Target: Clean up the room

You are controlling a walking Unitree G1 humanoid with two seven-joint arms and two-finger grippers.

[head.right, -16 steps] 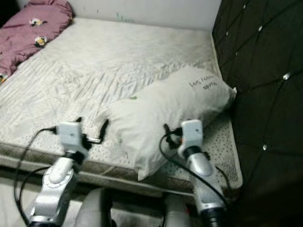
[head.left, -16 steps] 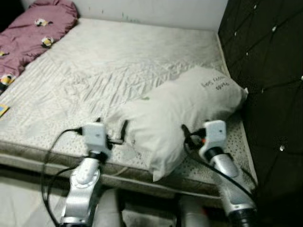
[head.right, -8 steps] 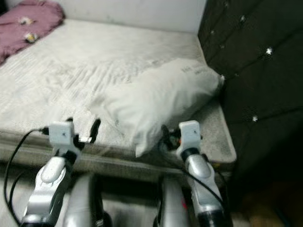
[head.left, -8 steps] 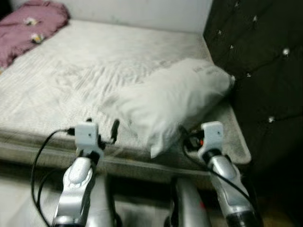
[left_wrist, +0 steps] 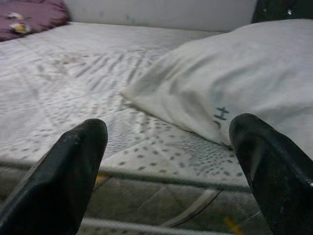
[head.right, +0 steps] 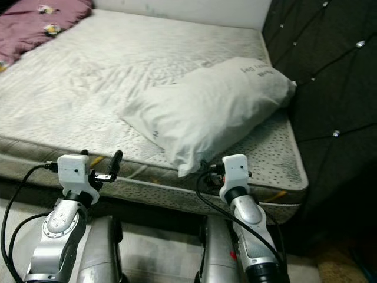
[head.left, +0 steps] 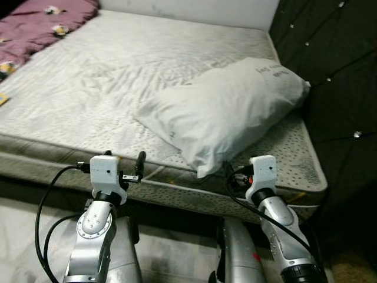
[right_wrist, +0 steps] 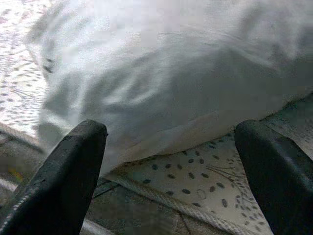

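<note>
A white pillow [head.left: 227, 112] with small dark writing lies askew on the bare mattress [head.left: 118, 76], near the bed's right front corner, one corner reaching the front edge. My left gripper [head.left: 125, 161] hovers at the mattress's front edge, left of the pillow and apart from it. In the left wrist view its black fingers [left_wrist: 73, 161] stand wide open with the pillow [left_wrist: 244, 78] ahead. My right gripper [head.left: 233, 175] is just right of the pillow's near corner. In the right wrist view it is open, with the pillow [right_wrist: 171, 73] close ahead between the finger lines.
A black tufted headboard [head.left: 336, 71] rises along the bed's right side. A purple blanket [head.left: 41, 23] is bunched at the far left corner. A small yellow item [head.left: 3, 99] lies at the left edge. Pale floor [head.left: 23, 236] runs before the bed.
The camera has backed off and tilted down, so the bed's front edge now sits higher in view. Both grippers have drawn back from the pillow's sides to the mattress edge. The pillow stays put.
</note>
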